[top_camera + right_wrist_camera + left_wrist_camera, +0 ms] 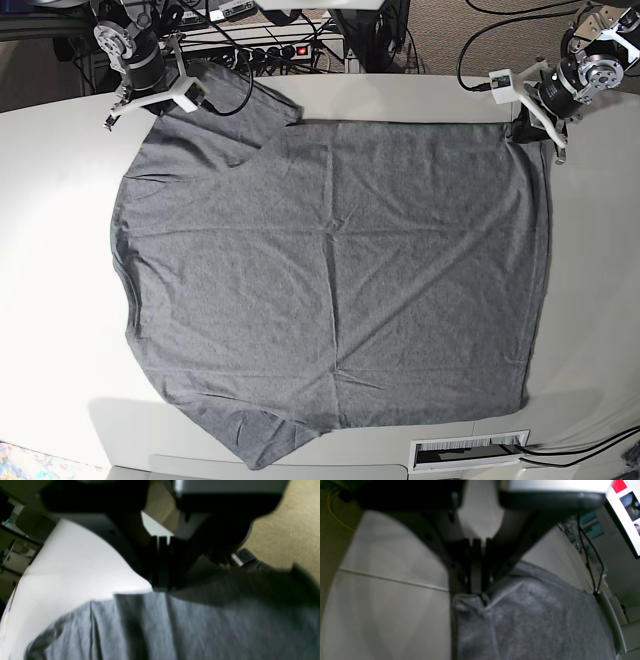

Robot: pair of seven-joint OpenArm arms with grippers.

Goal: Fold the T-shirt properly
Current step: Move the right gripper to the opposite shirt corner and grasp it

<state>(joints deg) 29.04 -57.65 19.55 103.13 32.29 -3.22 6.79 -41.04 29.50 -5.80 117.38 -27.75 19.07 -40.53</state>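
Note:
The heather-grey T-shirt point(330, 270) lies spread flat on the white table point(60, 200), with one sleeve toward the far left and its hem along the right. My left gripper point(524, 128) is at the far right corner of the cloth. In the left wrist view its jaws are pressed together on a pinched corner of the T-shirt point(520, 620), gripper point(477, 592). My right gripper point(195, 95) sits at the far left sleeve. Seen from the right wrist, that gripper point(161, 588) is shut at the edge of the T-shirt point(175, 630), with the cloth bunching under it.
A power strip point(270, 50) with a red switch and several cables lies behind the table's far edge. A white labelled plate point(470, 452) sits at the front edge. A monitor point(626, 512) stands beyond the table in the left wrist view.

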